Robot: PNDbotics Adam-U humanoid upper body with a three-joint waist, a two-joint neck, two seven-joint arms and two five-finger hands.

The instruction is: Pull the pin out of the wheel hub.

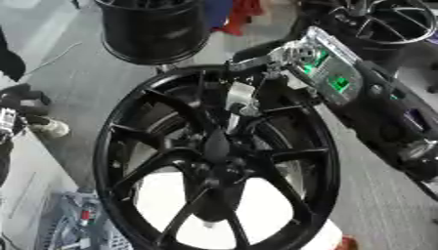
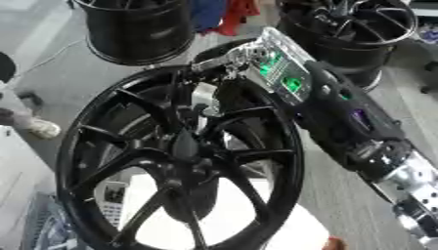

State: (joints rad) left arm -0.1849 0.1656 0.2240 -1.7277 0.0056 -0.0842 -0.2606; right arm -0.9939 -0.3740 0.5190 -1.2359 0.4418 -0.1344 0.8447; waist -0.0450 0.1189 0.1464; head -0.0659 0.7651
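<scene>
A large black wheel hub (image 1: 128,146) with several spokes fills the middle of both views, lying on a white stand. My right arm comes in from the right, its green-lit forearm over the rim's upper right edge. My right hand (image 1: 256,61) hangs over the upper spokes with its silver fingers (image 1: 241,97) curled downward. A slim pale pin (image 1: 232,121) runs from those fingers down toward the dark hub centre (image 1: 214,146), and the fingers close on its top. My left hand shows partly at the far left edge of the left view.
Two more black rims stand at the back, one at the left (image 1: 154,29) and one at the right (image 2: 359,24). A red and blue cloth (image 2: 222,12) lies between them. A grey basket (image 1: 77,224) is at the lower left. A person's shoe (image 1: 47,128) is on the floor at the left.
</scene>
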